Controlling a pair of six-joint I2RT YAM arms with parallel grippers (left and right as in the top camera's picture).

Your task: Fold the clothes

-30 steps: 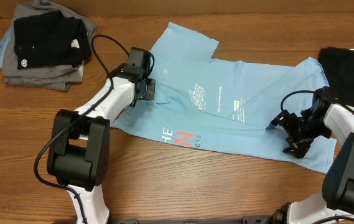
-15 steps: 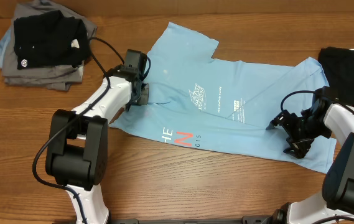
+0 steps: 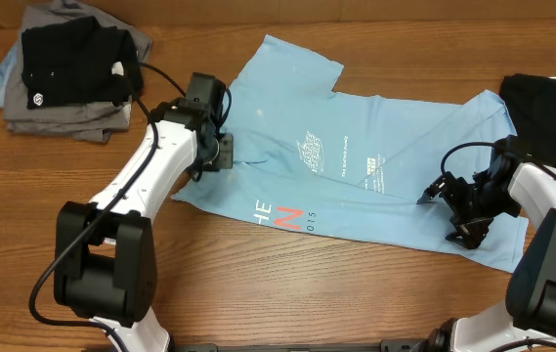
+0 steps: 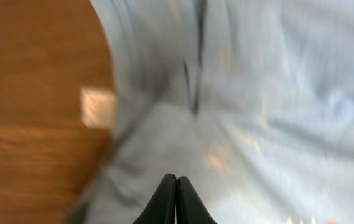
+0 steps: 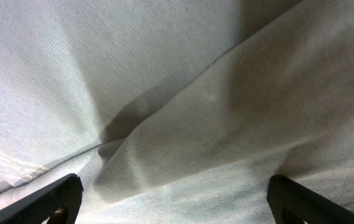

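Progress is small, as I judge it: the T-shirt [image 3: 356, 186] lies almost flat across the middle of the worktop [image 3: 258, 303], one sleeve pointing to the far edge. Its near edge is a lengthwise fold, and a diagonal lap of cloth near its right end looks like another. The main folds are not yet all done.

My left gripper [image 3: 222, 154] is at the shirt's left border with the jaws pressed together. The wrist view is blurred, so I cannot tell if cloth is pinched between them. My right gripper [image 5: 175, 198] hovers over the shirt's right end, jaws spread wide, holding nothing.

The cloth is thin, soft, light blue cotton with a fine knit, shallow wrinkles, white lettering and a red-orange mark. A folded stack [image 3: 67, 73], grey with a black shirt on top, is at the far left corner.
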